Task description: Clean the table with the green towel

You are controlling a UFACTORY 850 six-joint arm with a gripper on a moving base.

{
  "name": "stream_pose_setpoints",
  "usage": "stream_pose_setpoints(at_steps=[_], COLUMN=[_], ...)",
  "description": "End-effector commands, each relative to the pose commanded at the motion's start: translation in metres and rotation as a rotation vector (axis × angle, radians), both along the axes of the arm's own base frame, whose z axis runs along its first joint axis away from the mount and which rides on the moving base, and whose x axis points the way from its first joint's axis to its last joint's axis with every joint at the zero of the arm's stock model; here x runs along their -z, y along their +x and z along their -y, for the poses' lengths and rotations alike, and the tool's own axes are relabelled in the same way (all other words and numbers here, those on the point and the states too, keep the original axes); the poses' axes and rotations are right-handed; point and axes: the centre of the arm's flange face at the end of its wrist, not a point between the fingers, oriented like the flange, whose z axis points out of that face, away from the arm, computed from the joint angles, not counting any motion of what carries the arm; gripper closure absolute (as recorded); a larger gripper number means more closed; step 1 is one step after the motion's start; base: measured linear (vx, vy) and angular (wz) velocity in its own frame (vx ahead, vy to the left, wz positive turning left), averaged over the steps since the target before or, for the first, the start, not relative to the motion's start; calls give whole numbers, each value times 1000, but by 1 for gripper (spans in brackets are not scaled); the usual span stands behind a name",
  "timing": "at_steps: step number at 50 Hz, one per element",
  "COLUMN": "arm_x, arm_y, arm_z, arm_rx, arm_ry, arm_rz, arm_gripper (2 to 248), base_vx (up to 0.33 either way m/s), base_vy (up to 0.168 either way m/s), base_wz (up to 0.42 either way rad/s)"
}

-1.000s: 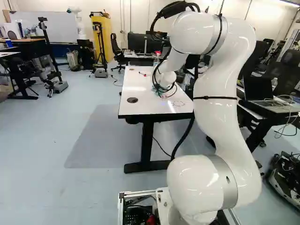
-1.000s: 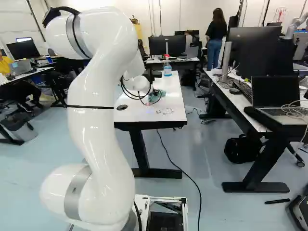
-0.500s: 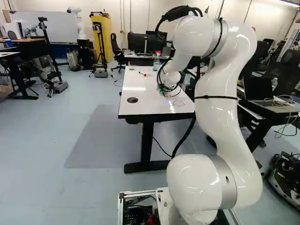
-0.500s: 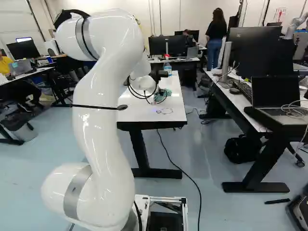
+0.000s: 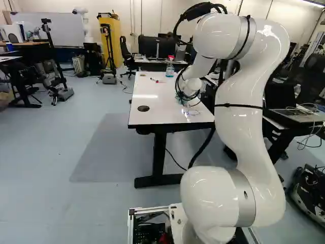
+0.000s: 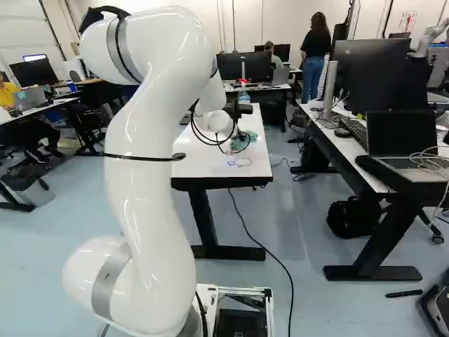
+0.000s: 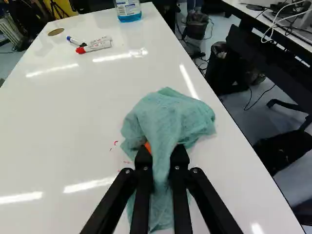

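Over the right side of the white table (image 6: 203,163), the gripper (image 6: 235,142) is low and mostly hidden behind the wrist in the right base view. The green towel (image 6: 249,138) shows beside it. In the wrist view the gripper (image 7: 162,157) is shut on the bunched green towel (image 7: 168,114), whose folds spread over the tabletop ahead of the fingers and hang between them. Small red marks (image 7: 116,143) lie beside the towel. Scribbled marks (image 6: 241,162) are near the table's front edge.
A spray bottle with blue liquid (image 7: 128,10) stands at the far end, with markers (image 7: 93,46) nearer. A round grommet (image 5: 143,108) sits in the tabletop. Right of the table is a desk with a laptop (image 6: 401,140). Another robot (image 6: 430,38) stands far right.
The arm has shifted rightward across the table in both base views, carrying the towel along, toward the table's right edge. The base has not moved.
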Motion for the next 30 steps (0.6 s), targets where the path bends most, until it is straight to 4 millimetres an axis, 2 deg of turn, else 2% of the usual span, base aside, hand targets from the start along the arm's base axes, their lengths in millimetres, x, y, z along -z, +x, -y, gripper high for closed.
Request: stream_pose_setpoints(at_steps=[15,30], arm_x=[-3,-6], arm_y=[-28,-49], arm_z=[-4,-21], arm_rx=[2,-21], arm_ry=[3,6], arm_rz=[-20,-36], arm_gripper=[205,205], base_vx=[0,0], base_vy=[0,0], base_wz=[0,0])
